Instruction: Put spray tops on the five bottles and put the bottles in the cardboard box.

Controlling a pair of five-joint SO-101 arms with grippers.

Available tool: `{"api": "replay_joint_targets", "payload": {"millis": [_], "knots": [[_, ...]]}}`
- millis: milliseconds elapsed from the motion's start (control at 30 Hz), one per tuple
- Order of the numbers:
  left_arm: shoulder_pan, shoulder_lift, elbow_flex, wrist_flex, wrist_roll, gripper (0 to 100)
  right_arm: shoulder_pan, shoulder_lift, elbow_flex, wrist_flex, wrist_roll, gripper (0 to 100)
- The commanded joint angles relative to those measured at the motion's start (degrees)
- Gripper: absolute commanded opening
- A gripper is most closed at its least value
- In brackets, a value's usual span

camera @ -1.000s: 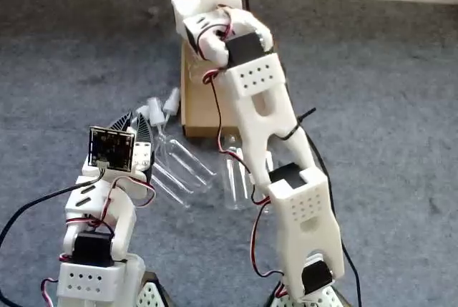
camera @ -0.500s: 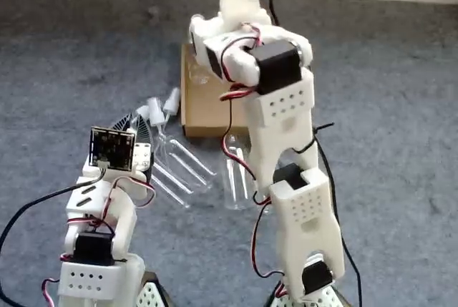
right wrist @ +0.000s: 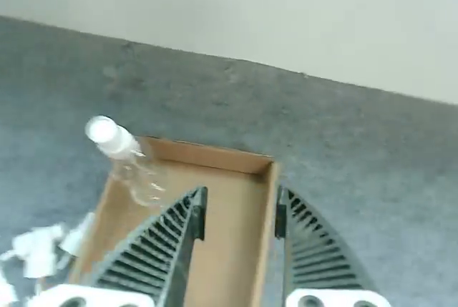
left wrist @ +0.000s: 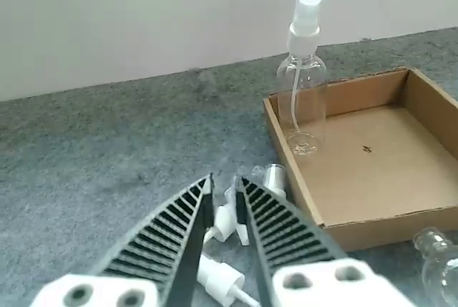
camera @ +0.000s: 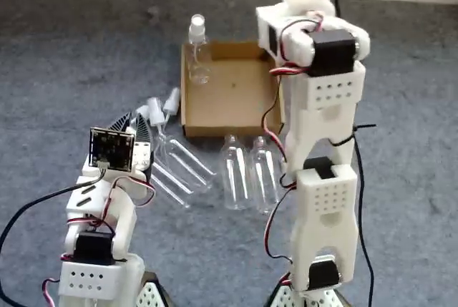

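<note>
We see grey carpet surface (camera: pixel 415 106), pale wall (left wrist: pixel 143 21) behind; box (camera: pixel 229 99) at twelve o'clock; left end effector (left wrist: pixel 223 182) and right end effector (right wrist: pixel 240 210) empty.

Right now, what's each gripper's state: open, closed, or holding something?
Left gripper: open only a little, holding nothing.
Right gripper: partly open, holding nothing.
</note>
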Motion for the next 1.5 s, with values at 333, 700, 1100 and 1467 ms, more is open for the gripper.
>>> {"api": "replay_joint_targets", "payload": {"millis": [333,700,1100,1467], "knots": [[-9.5,-0.5,5.5,0.0,0.2,1,5.1,-27.5,46.5,0.9,2.2,11.6],[-12.8,-0.5,8.3,-1.1,0.1,2,-4.6,-50.5,85.2,-1.6,3.9,20.8],[-12.8,-0.5,8.4,-1.1,0.1,2,-9.5,-50.3,118.5,-26.4,-4.0,26.0],[-12.6,-0.5,8.5,-1.1,0.1,2,-9.4,-50.3,134.1,-37.8,-3.6,26.0]]}}
